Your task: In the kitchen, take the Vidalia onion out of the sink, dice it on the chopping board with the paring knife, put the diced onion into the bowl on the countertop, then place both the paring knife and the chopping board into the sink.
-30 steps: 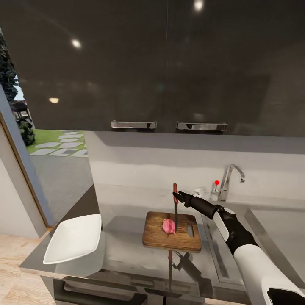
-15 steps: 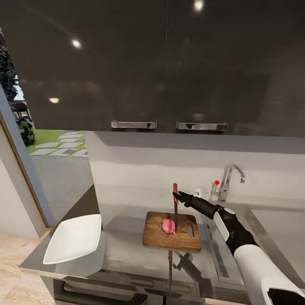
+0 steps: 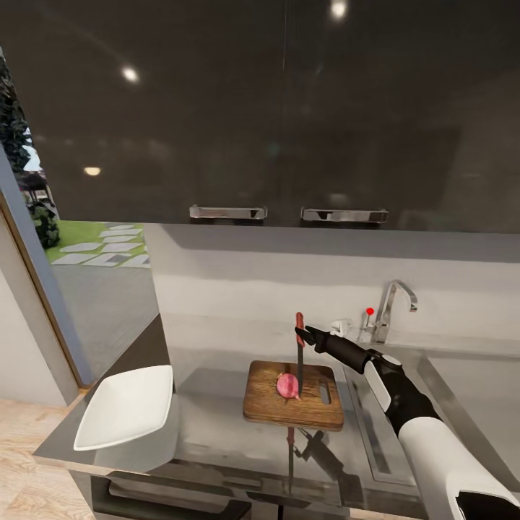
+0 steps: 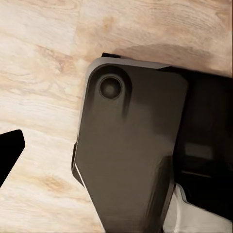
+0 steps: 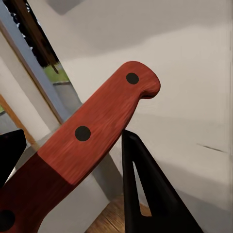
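**Knife tip down on the onion**

From the head view, the right end effector (image 3: pixel 303 335) holds the paring knife (image 3: pixel 299 352) by its red handle. The knife stands straight up, point down. Its tip sits at the Vidalia onion (image 3: pixel 287 386), which is whole and pink in the middle of the chopping board (image 3: pixel 263 408). The board lies on the bench (image 3: pixel 202 426), just beside the sink (image 3: pixel 462 383) with its tap (image 3: pixel 390 307). The white bowl (image 3: pixel 123 406) waits well apart, at the bench's left end.

I think the round onion could roll or slide away when the knife pushes, because nothing holds it steady. The knife might also twist in the grip, since it is held up near the handle's end.

In the left wrist view, I see a wooden floor (image 4: pixel 43 58) and a dark grey part of the robot (image 4: pixel 131 155). One black finger (image 4: pixel 8 150) of the left end effector pokes in at the edge. I cannot tell how wide it is.

In the right wrist view, the red handle (image 5: pixel 87 141) with its dark dots sits between the two black fingers (image 5: pixel 145 194), which are well apart on either side of it.
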